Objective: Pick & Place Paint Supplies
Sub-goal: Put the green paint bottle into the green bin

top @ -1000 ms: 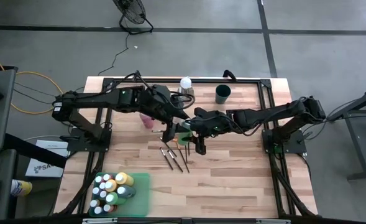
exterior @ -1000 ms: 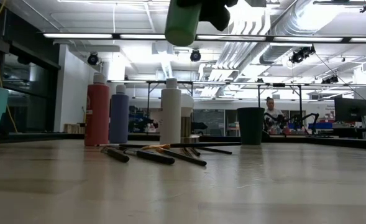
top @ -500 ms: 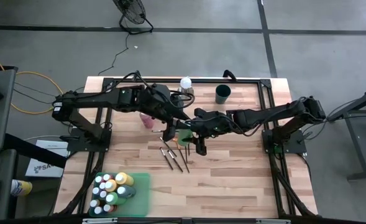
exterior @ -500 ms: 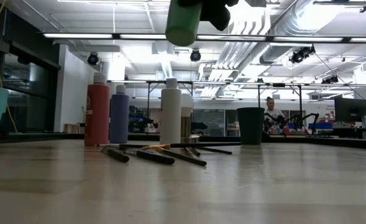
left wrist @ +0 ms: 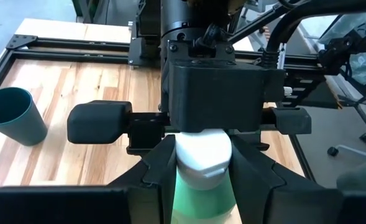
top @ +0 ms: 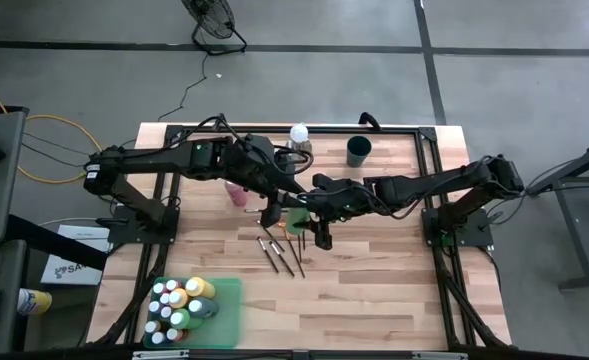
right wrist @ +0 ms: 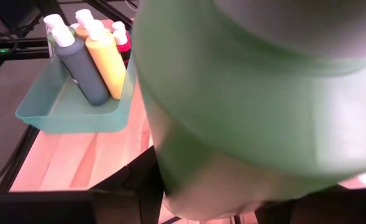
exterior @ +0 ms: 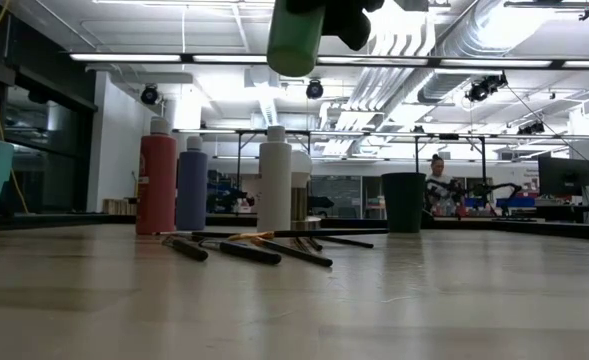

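A green paint bottle with a white cap hangs high over the table's middle, its rounded end showing at the top of the low view. My left gripper comes from the left and is shut on it. My right gripper faces it from the right, also shut on it. A pink bottle, a blue-purple bottle and a white bottle stand upright on the table. Several brushes lie flat near them. My left gripper pinches the green bottle between its two fingers, on the bottle's cap. It comes from the table's left, slanting down. The bottle is lifted clear of the table. My right gripper has the bottle's green body between its fingers; one finger lies against the body, and the bottle hides the other. It comes from the table's right, slanting down. The bottle is clear of the table.
A teal tray with several bottles sits at the near left corner. At the far edge stand a dark green cup and a white ball on a metal base. Bare wood lies to the near right.
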`<state>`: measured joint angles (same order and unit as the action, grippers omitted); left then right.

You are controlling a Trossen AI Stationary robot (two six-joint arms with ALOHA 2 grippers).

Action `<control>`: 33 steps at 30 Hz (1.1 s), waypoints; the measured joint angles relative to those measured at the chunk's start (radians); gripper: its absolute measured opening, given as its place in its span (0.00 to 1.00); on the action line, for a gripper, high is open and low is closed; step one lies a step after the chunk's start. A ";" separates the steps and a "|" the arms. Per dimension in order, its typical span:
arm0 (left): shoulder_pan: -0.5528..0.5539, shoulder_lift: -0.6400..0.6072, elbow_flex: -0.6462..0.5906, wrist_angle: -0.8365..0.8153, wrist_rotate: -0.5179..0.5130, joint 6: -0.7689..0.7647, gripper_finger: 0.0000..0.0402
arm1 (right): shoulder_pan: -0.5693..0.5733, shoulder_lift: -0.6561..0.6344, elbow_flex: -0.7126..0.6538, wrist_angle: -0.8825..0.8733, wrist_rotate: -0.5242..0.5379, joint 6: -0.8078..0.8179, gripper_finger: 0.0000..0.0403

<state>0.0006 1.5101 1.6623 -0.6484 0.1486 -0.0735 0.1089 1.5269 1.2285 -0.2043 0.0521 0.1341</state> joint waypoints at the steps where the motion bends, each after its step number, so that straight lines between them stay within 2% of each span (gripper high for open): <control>1: 0.000 0.000 0.000 -0.001 0.000 0.003 0.28 | 0.000 0.000 0.000 0.000 0.000 0.000 0.45; 13: -0.002 0.000 -0.002 -0.021 0.010 0.029 0.28 | 0.002 -0.005 0.000 0.000 -0.003 0.019 0.66; 24: -0.036 -0.010 -0.002 -0.124 0.012 0.021 0.28 | 0.010 -0.029 0.000 -0.090 -0.005 0.094 0.69; 29: -0.142 -0.040 0.000 -0.212 -0.169 -0.020 0.28 | 0.010 -0.063 0.000 -0.135 0.011 0.159 0.68; 33: -0.260 -0.062 -0.009 -0.249 -0.333 -0.105 0.28 | 0.018 -0.085 0.000 -0.154 0.078 0.206 0.68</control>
<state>-0.2597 1.4476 1.6532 -0.8974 -0.1842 -0.1781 0.1269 1.4417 1.2283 -0.3586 0.1298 0.3405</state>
